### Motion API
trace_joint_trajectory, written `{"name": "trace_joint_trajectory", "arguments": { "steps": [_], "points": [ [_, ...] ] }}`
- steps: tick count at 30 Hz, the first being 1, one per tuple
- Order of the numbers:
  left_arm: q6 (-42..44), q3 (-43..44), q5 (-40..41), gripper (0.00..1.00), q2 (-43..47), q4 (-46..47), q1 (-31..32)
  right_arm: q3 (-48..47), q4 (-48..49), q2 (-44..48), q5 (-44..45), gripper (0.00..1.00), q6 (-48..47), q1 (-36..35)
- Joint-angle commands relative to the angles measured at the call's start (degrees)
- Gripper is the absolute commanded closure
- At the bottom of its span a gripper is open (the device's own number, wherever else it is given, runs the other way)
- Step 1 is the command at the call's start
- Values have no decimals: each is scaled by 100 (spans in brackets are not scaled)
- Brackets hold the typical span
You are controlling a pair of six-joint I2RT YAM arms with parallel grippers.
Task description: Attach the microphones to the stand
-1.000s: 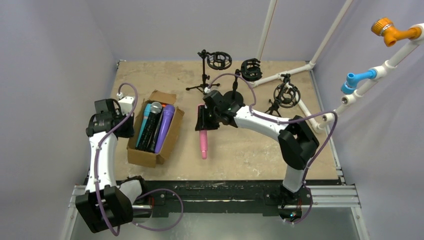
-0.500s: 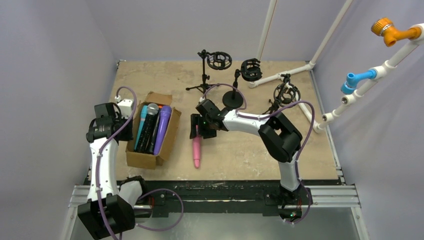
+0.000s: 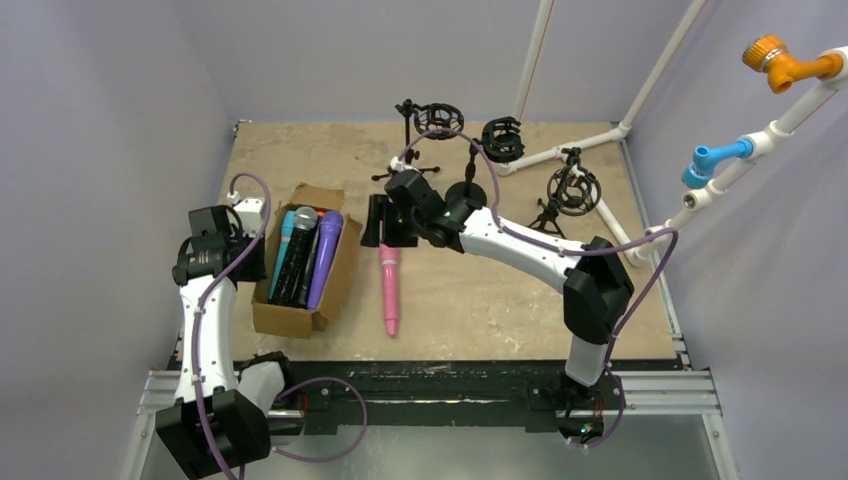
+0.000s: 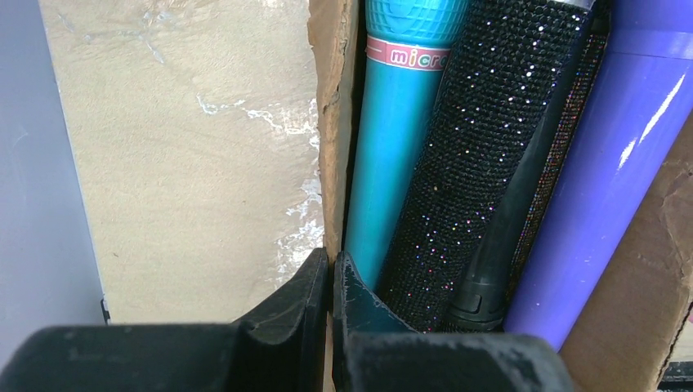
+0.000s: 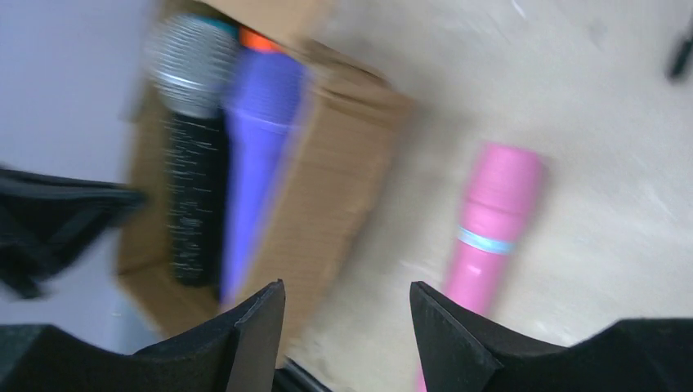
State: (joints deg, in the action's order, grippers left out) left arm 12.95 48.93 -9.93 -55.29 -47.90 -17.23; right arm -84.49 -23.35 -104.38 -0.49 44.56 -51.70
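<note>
Pink microphone lies flat just right of the cardboard box, untouched. Right gripper hovers over its far end, fingers apart. To regrasp, straddle the body crosswise at mid-handle before closing, or it will likely roll. Left gripper is pinched on the box's left wall. Versus a second ago, the mic lies nearer the box and the right jaws are wider.

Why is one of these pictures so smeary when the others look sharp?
Right wrist view: blurred all over, smearing the pink stick microphone and the brown cardboard box, probably from camera motion. Left wrist view: sharp, with a white glare streak on the glossy purple microphone and sparkles on the black glitter microphone. Top view: crisp, evenly lit, soft shadows.
</note>
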Motion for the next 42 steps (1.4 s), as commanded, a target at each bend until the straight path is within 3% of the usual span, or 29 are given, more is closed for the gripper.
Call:
{"name": "trace_joint_trajectory", "arguments": {
  "steps": [1,12,30,34,39,42],
  "points": [
    [-179,273,-260,100,-29,142,-25,-1110,-64,71,230,39,48,-483],
    [-383,566,-597,100,103,-242,-26,-3170,-355,-1889,-407,39,305,-857],
    [-375,566,-1227,100,343,-474,-26,-3753,-23,-2832,-415,44,938,-941],
    [-265,529,-1171,100,307,-409,-23,-3839,39,-2914,-327,57,1023,-973],
    [-173,461,-727,100,212,-205,-24,-3454,285,-2210,-380,85,830,-961],
    [-179,437,-401,100,162,-55,-26,-3134,334,-1650,-489,93,591,-881]
  ]
}}
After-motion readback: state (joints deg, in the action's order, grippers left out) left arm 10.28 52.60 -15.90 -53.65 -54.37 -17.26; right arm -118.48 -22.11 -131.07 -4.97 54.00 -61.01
